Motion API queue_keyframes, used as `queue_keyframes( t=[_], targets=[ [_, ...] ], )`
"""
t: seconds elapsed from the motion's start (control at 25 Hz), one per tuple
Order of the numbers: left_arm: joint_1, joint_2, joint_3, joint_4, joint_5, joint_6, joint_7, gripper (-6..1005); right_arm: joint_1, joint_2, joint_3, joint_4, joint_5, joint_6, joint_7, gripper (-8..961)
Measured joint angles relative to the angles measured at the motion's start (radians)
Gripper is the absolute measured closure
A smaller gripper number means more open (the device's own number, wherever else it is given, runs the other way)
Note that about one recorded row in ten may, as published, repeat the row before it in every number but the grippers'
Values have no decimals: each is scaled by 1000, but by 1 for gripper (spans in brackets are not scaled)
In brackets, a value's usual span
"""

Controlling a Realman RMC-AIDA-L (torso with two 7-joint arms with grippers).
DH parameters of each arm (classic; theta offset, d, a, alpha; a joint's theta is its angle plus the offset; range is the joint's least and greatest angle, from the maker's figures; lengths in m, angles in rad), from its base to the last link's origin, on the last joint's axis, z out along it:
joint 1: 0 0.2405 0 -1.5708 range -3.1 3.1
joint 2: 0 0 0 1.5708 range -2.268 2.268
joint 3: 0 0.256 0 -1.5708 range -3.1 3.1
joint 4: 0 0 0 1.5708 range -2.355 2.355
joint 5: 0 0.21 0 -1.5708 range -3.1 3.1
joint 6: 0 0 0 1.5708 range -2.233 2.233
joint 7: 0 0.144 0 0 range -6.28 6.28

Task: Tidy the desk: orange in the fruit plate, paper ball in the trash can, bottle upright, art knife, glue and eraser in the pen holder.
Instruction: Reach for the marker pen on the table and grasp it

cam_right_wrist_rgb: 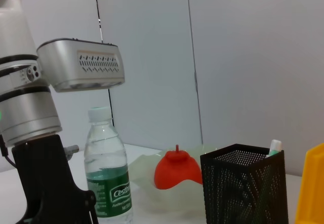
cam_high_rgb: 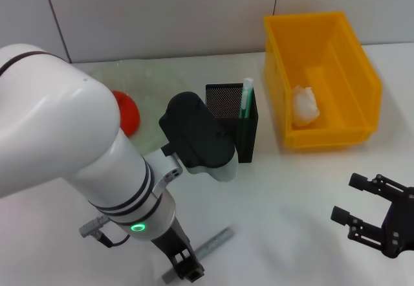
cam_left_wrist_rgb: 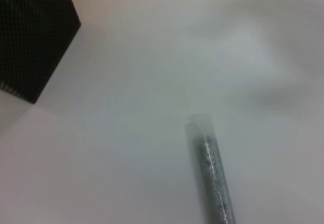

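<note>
Head view: left gripper [cam_high_rgb: 184,268] is reaching down over a grey slender art knife [cam_high_rgb: 208,247] on the white desk [cam_high_rgb: 284,202], grip unclear. Right gripper [cam_high_rgb: 372,218] is idling spread and empty near the yellow rectangular plastic trash can [cam_high_rgb: 359,72], which is holding a crumpled white paper ball [cam_high_rgb: 305,106]. Left wrist view: the knife is lying flat, apart from the black mesh pen holder [cam_left_wrist_rgb: 30,36]. Right wrist view: the clear green-labelled bottle [cam_right_wrist_rgb: 107,173] is standing upright; the red-orange orange [cam_right_wrist_rgb: 174,169] is sitting in the pale-green glass fruit plate [cam_right_wrist_rgb: 144,183].

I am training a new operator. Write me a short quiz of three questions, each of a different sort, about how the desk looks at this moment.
1. True or false: the paper ball lies inside the trash can.
2. Where is the orange? A) on the bare table B) on the fruit plate C) in the pen holder
3. Fill in: the bottle stands ____.

Key
1. True.
2. B.
3. Upright, white cap on top.

The left gripper is at the grey art knife at the table's front; the right gripper is open, at the front right.
</note>
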Motion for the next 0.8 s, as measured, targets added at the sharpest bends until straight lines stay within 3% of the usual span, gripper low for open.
queue_keyframes(
  t=[0.8],
  targets=[
    [-17, 0, 5, -23, -21, 4, 2, 575, 19, 1, -2, -2, -57, -3, 1, 227]
  ],
)
